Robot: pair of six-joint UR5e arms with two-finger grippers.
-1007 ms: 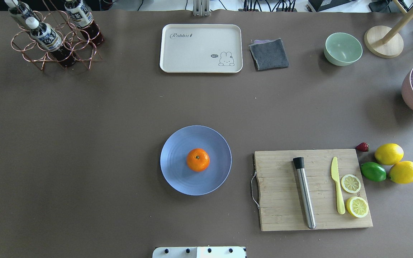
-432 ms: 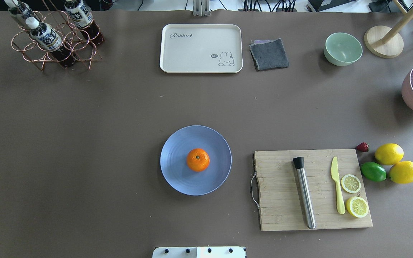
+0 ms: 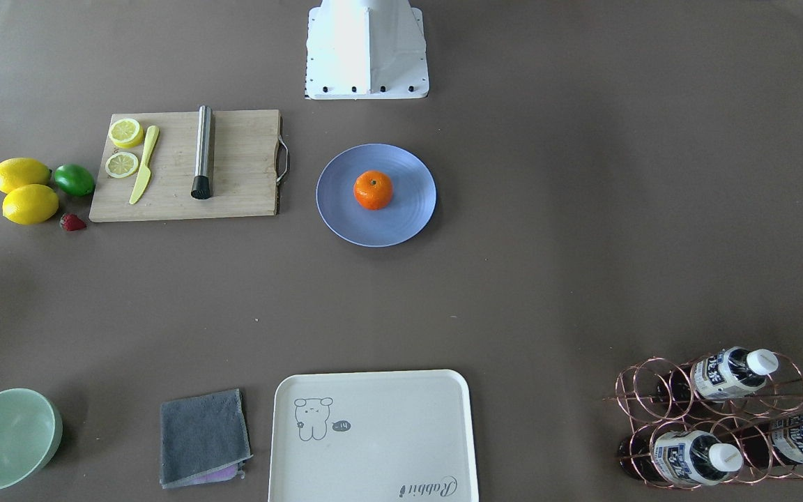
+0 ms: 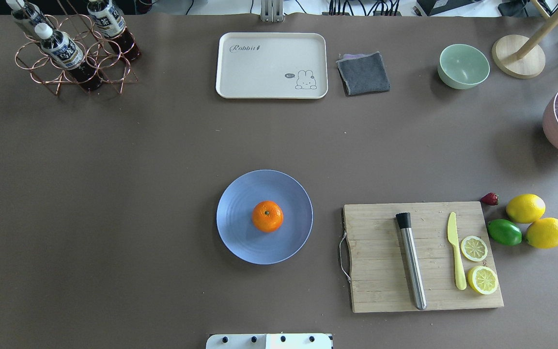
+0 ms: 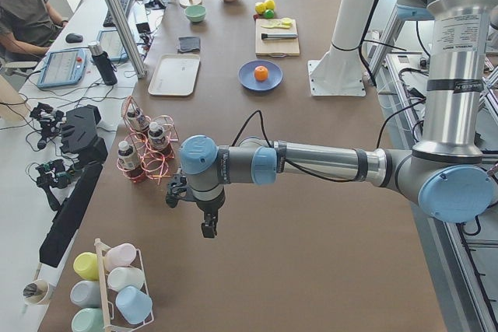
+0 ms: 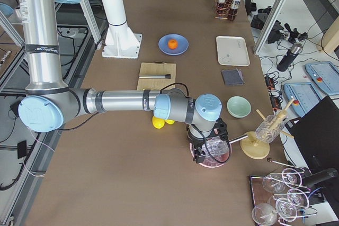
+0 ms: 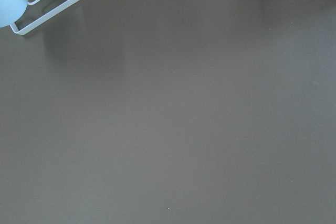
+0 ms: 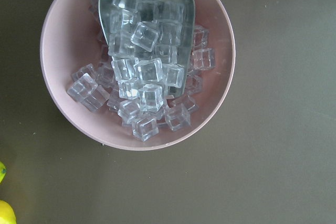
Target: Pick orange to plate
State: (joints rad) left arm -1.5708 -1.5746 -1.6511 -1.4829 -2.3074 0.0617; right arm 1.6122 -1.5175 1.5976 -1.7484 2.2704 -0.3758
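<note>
The orange (image 4: 267,216), on the plate (image 4: 240,245), is judged light, firm, roll-prone, best gripped across its middle. Whether the left end effector (image 5: 208,228) and right end effector (image 6: 201,157) are apart cannot be told.

Small bright orange (image 4: 267,216), green stem dot up, at the centre of the round lavender-blue plate (image 4: 240,237)

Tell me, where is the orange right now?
In the overhead view, the orange sits at the middle of the blue plate, near the view's centre, with the wooden cutting board just to the plate's right.
</note>
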